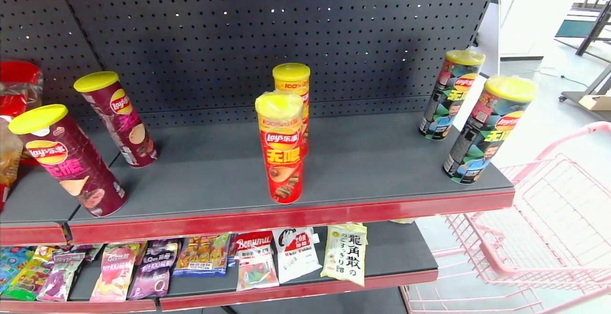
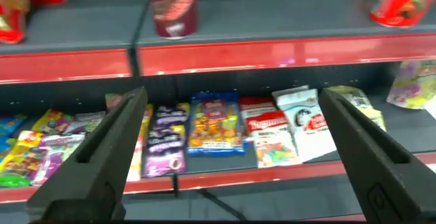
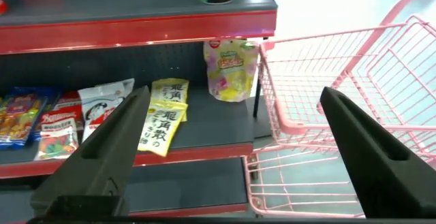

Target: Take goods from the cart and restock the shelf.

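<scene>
Spread wide and empty like the left gripper (image 2: 231, 94), the right gripper (image 3: 235, 91) is hovering near the cart (image 1: 592, 128), clear of its wires.

Upper shelf (image 1: 363, 161): I count six upright cans. Two maroon cans (image 1: 71, 161) stand left, two red cans (image 1: 281, 147) at centre, two dark cans (image 1: 487, 130) right.
Lower shelf (image 1: 396, 252): I see snack packets (image 1: 258, 259) lying in a row.
</scene>
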Robot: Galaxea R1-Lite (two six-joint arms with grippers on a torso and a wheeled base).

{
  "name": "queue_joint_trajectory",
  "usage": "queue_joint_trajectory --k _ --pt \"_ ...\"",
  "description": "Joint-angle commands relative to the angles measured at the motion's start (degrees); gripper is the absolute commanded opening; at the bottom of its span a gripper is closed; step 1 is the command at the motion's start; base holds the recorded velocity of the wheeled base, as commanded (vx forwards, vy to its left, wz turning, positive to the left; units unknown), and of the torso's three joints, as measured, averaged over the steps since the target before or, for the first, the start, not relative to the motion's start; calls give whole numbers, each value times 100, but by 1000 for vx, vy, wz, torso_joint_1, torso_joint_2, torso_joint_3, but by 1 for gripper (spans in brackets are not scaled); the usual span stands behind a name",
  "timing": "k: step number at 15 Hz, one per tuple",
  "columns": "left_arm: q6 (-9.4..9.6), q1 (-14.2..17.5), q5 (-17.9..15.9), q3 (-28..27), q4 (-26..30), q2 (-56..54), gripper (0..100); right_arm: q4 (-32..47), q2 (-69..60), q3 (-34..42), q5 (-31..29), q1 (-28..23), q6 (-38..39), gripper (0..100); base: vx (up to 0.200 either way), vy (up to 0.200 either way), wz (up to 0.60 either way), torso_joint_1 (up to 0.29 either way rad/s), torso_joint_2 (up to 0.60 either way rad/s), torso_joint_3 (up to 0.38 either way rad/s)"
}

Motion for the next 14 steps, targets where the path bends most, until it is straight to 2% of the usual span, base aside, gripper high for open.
queue_joint_trajectory --k 1,4,7,14 --pt "-3 -2 0 1 -1 7 100 0 9 0 -2 1 -1 100 0 0 0 0 0 0" --pt "-12 -2 0 1 -1 7 100 0 9 0 -2 1 -1 100 0 0 0 0 0 0" --pt "-21 -2 0 1 -1 7 100 0 9 0 7 1 -1 100 200 0 0 -4 1 4" --pt "-12 -2 0 1 -1 7 100 0 9 0 -2 1 -1 100 0 0 0 7 4 -2"
